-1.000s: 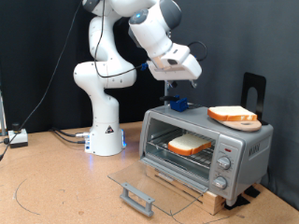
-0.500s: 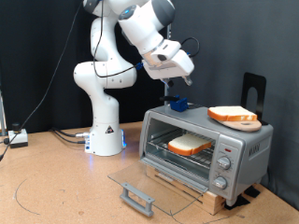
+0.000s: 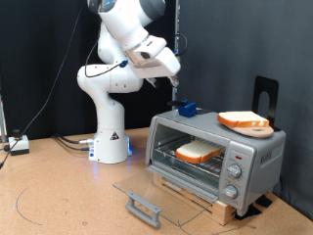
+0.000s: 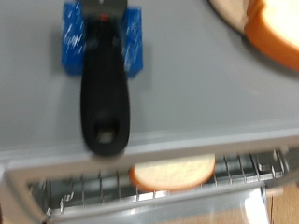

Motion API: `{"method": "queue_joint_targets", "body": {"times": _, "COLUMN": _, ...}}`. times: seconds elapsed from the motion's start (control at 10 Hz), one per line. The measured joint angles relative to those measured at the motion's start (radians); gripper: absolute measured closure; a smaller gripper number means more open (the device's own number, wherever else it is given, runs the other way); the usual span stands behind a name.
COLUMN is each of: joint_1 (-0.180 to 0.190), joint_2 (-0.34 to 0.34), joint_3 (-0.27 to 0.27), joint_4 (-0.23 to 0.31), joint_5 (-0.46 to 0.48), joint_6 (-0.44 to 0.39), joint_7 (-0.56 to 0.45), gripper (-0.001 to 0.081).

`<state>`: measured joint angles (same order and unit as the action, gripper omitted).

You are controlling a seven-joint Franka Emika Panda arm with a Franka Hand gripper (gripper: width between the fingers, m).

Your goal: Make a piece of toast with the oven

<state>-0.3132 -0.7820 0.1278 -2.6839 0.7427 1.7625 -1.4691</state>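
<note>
Since earlier frame, arm swung up toward exterior view's left — gripper (image 3: 172,88) now high above oven (image 3: 217,149). Near: door (image 3: 147,188) folded flat. Piece of toast (image 3: 199,152) on rack inside; second slice (image 3: 244,121) on roof. Finger spread: fully open. Judgement: keep clear, avoid door.

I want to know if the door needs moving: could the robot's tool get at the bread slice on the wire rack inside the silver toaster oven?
Probably yes. The silver toaster oven's glass door lies folded down flat, leaving the front open, and the pale bread slice sits on the rack unobstructed. The tool hangs above the oven top.
</note>
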Motion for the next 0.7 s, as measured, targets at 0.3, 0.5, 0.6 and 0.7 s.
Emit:
{"method": "queue_joint_targets", "body": {"times": 0.3, "joint_1": -0.062, "joint_2": 0.053, "joint_3": -0.045, "joint_4": 0.028, "joint_5": -0.153, "joint_6": 0.0, "joint_7": -0.015, "gripper": -0.0001}}
{"method": "queue_joint_targets", "body": {"times": 0.5, "joint_1": -0.091, "joint_2": 0.104, "joint_3": -0.049, "joint_4": 0.021, "joint_5": -0.192, "joint_6": 0.052, "joint_7": -0.024, "gripper": -0.0001}}
{"method": "queue_joint_targets", "body": {"times": 0.6, "joint_1": -0.095, "joint_2": 0.127, "joint_3": -0.058, "joint_4": 0.02, "joint_5": -0.185, "joint_6": 0.085, "joint_7": -0.041, "gripper": -0.0001}}
{"method": "queue_joint_targets", "body": {"times": 0.7, "joint_1": -0.096, "joint_2": 0.144, "joint_3": -0.07, "joint_4": 0.018, "joint_5": -0.166, "joint_6": 0.124, "joint_7": -0.062, "gripper": -0.0001}}
